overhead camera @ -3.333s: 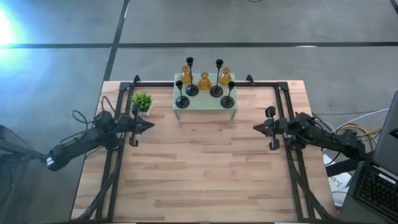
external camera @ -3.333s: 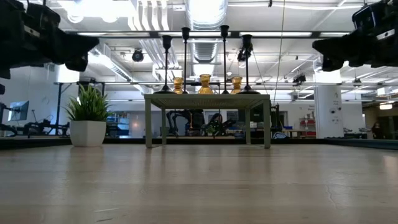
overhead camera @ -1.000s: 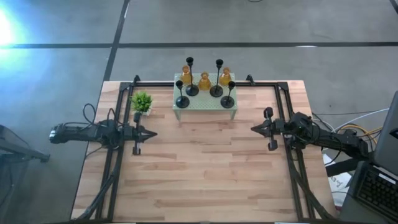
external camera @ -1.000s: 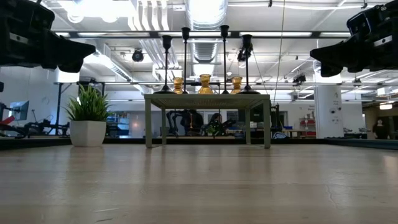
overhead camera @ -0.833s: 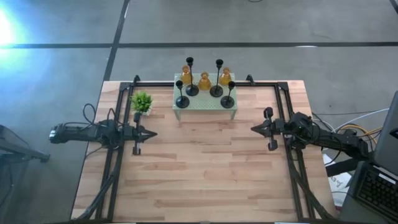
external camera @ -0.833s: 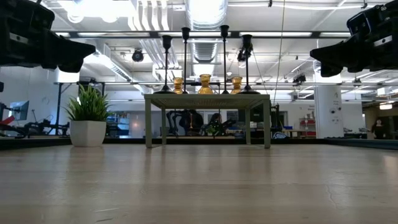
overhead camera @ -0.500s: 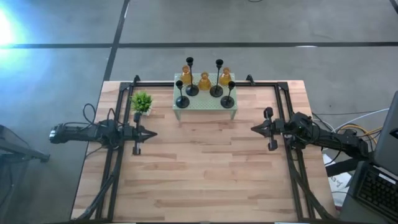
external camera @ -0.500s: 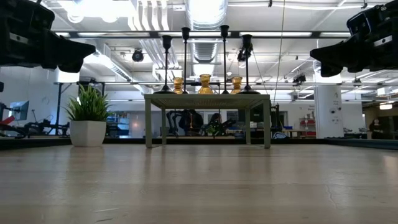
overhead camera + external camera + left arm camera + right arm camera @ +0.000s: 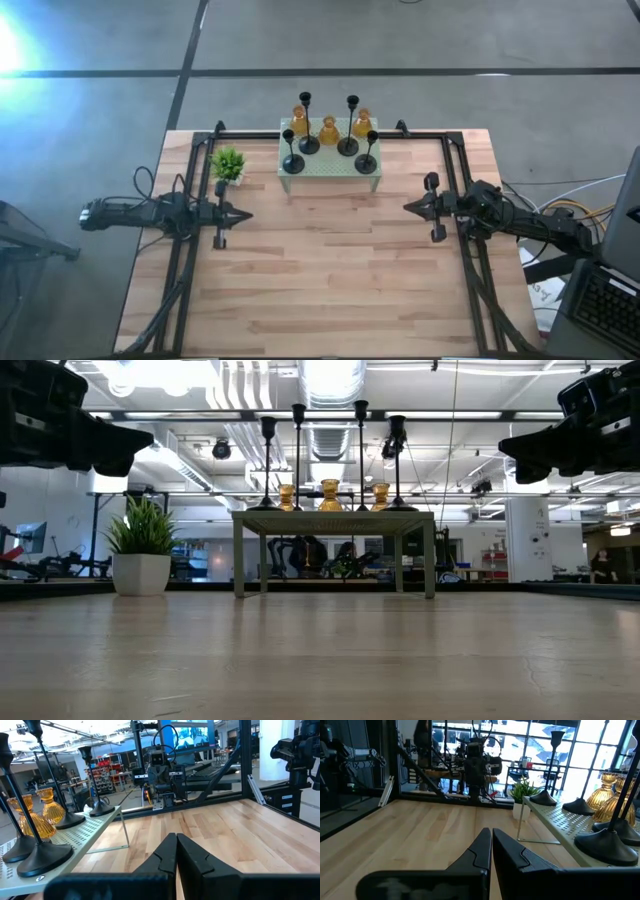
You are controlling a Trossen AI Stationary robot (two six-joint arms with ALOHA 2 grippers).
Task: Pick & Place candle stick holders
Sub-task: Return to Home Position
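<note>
**Holders (image 9: 347, 146) sitting on the stand (image 9: 330, 168), both grippers hanging empty**

All 7 holders are standing upright on the stand at the upper centre of the high view, and none is lying on the table (image 9: 330, 270). The 4 black holders (image 9: 309, 146) are taking the lower part of the stand. The 3 amber holders (image 9: 328, 130) are sitting in a row toward its upper edge. They are standing with gaps between their bases, probably so that each slim stem can be reached without tipping a neighbour. The plant (image 9: 228, 162) is standing on the table just left of the stand.

The left gripper (image 9: 243, 212) is hanging at the middle left of the high view, pointing inward. The right gripper (image 9: 408, 207) is mirroring it at the middle right. Both are hovering above the wood, showing in the low view's upper corners. In the wrist views each pair of fingers is pressing together with nothing between them.

Placing is looking finished. The arms are likely parking well apart from the stand, keeping them from brushing the top-heavy black holders.
</note>
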